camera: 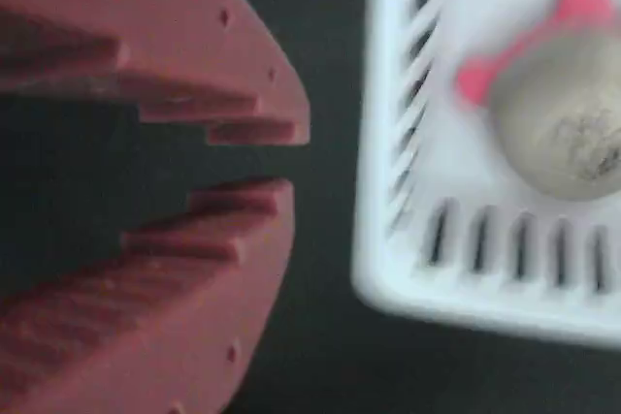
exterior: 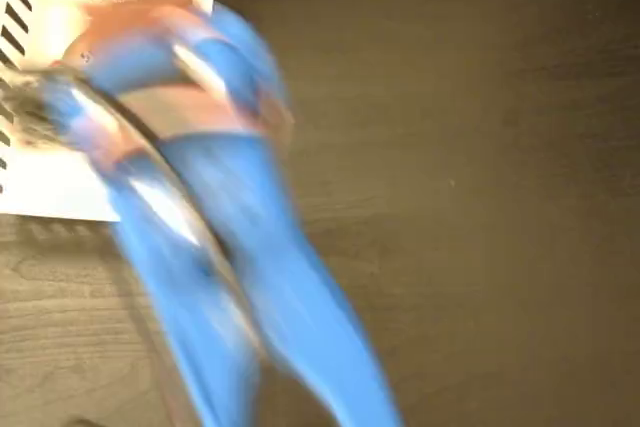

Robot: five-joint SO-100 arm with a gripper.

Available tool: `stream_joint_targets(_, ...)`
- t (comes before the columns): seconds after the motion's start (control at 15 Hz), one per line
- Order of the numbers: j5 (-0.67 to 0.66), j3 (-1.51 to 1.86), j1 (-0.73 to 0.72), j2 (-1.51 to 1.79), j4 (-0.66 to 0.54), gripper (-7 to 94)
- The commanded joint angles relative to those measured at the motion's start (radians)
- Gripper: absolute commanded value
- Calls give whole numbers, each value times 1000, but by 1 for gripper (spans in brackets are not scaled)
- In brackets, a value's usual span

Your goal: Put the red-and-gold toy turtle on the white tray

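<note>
You will find nothing readable here: no words, brands or numbers. The only printed mark is a dark smudge of black on the gold shell of the red-and-gold toy turtle in the wrist view, too blurred to make out. The black stripes along the white tray are pattern, not text
</note>
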Motion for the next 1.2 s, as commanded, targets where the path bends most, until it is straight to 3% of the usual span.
stream_joint_targets(0.0, -37, 380, 63, 454, -143, 0)
stream_joint_targets(0.2, -41, 808, 109, 805, -252, 0)
stream_joint_targets(0.4, -63, 1077, 152, 1068, -238, 0)
stream_joint_targets(0.87, -18, 1371, 160, 1359, -137, 0)
stream_joint_targets(1.13, -21, 1404, 166, 1361, -149, 0)
